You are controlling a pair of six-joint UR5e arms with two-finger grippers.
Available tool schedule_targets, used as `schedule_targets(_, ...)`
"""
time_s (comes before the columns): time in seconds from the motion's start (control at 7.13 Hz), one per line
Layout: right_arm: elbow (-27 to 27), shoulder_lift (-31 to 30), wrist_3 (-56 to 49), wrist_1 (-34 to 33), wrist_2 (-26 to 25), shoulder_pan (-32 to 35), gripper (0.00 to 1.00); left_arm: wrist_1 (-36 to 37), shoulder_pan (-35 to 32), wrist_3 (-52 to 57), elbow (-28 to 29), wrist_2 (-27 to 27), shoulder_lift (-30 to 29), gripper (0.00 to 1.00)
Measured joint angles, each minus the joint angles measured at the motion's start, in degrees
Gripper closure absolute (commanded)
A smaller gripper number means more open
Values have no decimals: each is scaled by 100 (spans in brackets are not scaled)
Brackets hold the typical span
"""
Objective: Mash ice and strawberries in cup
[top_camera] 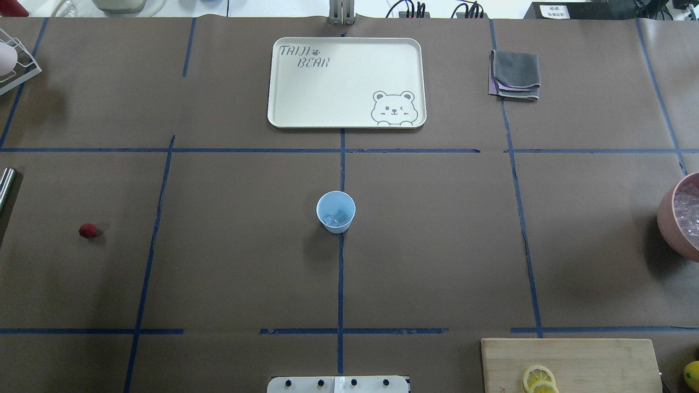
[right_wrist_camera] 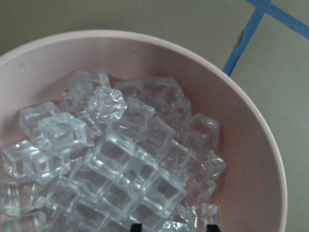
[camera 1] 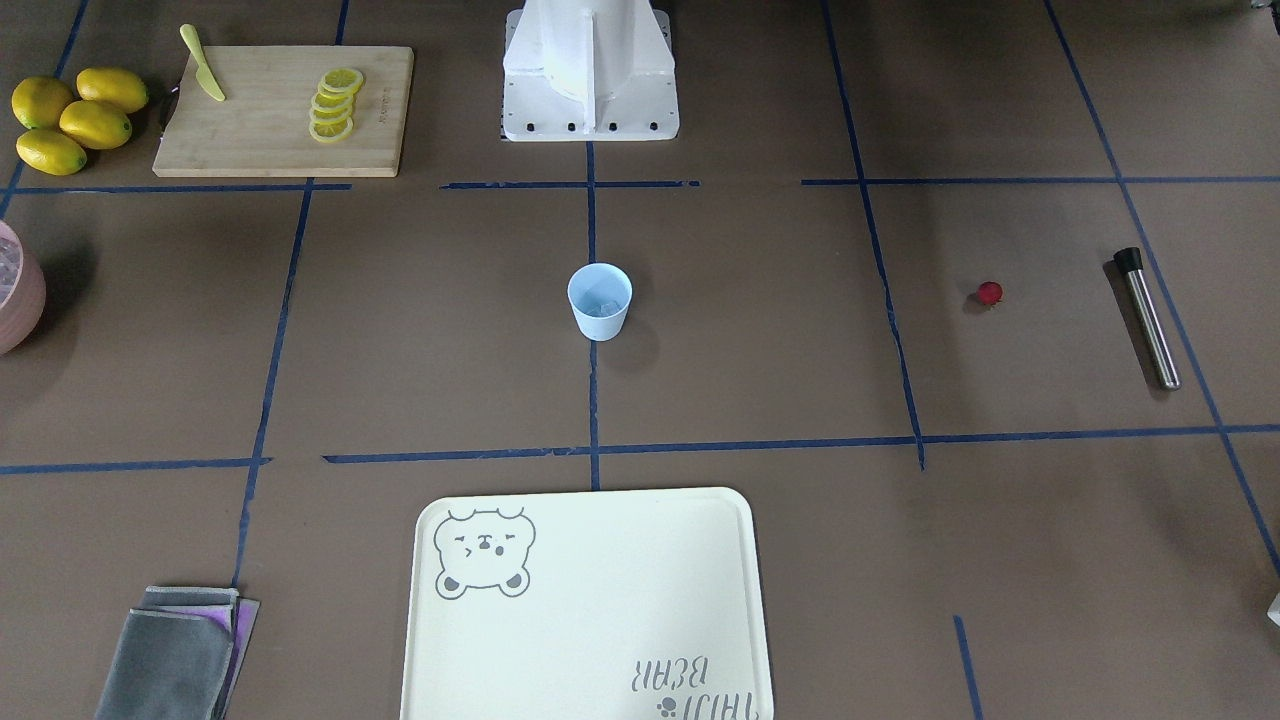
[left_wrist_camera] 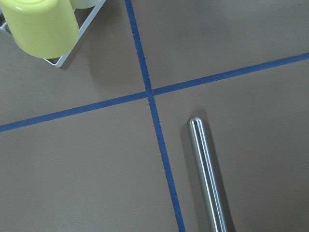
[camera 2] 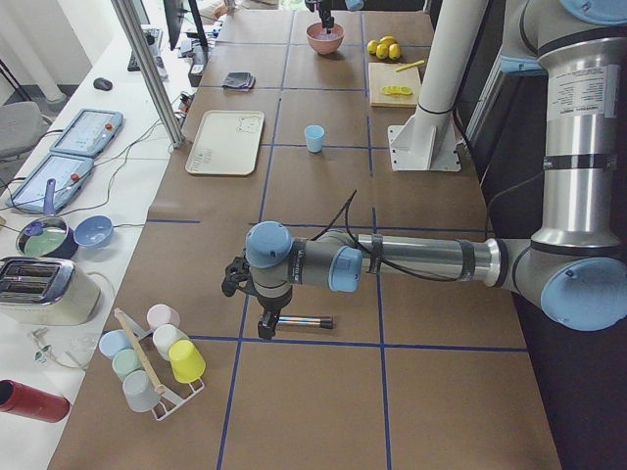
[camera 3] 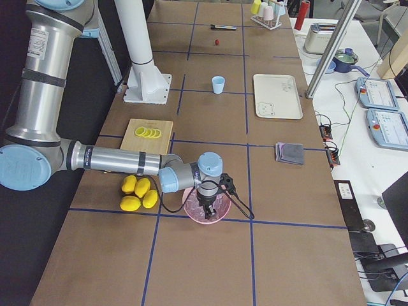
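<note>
The pale blue cup (top_camera: pixel 336 212) stands upright at the table's middle, also in the front view (camera 1: pixel 600 300), with a few ice cubes (top_camera: pixel 337 218) inside. The red strawberry (top_camera: pixel 87 231) lies alone on the robot's left side, on the right in the front view (camera 1: pixel 989 293). A pink bowl (right_wrist_camera: pixel 251 145) holds several ice cubes (right_wrist_camera: pixel 120 159). My right gripper (right_wrist_camera: pixel 174 227) hangs just above them, its two tips apart. My left gripper (camera 2: pixel 265 328) hovers over a steel muddler (left_wrist_camera: pixel 207 174). Its fingers show in no close view, so I cannot tell its state.
A cream tray (top_camera: pixel 349 82) lies beyond the cup. A cutting board (camera 1: pixel 285 110) carries lemon slices and a knife, with whole lemons (camera 1: pixel 75 120) beside it. A folded grey cloth (top_camera: pixel 515 73) lies far right. A cup rack (camera 2: pixel 157 362) stands near the muddler.
</note>
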Motion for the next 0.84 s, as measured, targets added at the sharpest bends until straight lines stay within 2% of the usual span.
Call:
schedule_targets(0.42, 75, 16, 23, -5, -33, 6, 95, 0, 0, 0, -11, 0, 0, 0)
schedule_targets(0.56, 196, 47, 98, -28, -17, 21, 98, 0, 0, 0, -18, 0, 0, 0)
schedule_targets(0.84, 418, 323, 1125, -48, 135, 94, 100, 0, -5, 0, -34, 0, 0, 0)
